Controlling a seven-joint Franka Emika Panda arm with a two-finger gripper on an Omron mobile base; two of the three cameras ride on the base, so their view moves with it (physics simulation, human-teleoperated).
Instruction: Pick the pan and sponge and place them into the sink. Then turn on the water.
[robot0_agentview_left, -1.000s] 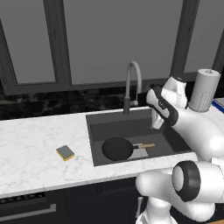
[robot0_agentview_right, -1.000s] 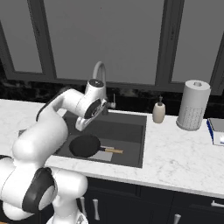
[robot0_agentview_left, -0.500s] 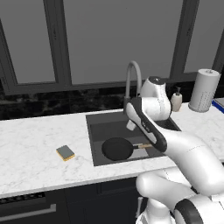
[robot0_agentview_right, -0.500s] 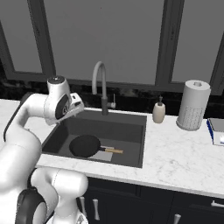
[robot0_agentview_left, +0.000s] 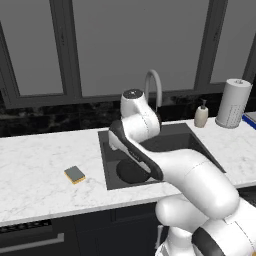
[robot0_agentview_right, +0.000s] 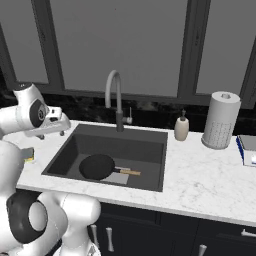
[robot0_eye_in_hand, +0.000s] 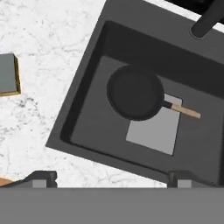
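Gripper (robot0_eye_in_hand: 109, 178) fingers spread wide, empty, above sink's (robot0_eye_in_hand: 83, 94) left rim. Pan (robot0_eye_in_hand: 135, 92) lies on sink floor, handle pointing right, partly over lighter patch. Sponge (robot0_agentview_left: 75, 174) on counter (robot0_agentview_left: 35, 165) left of sink, well apart; open counter around it.

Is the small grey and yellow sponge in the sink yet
No. The grey-topped yellow sponge lies on the white marble counter, left of the dark sink.

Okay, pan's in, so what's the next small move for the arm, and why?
Probably swing the open tool further toward the sponge and start lowering over it. The pan already lies in the sink, while the sponge sits on the counter beside the basin, at the edge of the hand view. The tool holds nothing and hangs high above the sink's rim.
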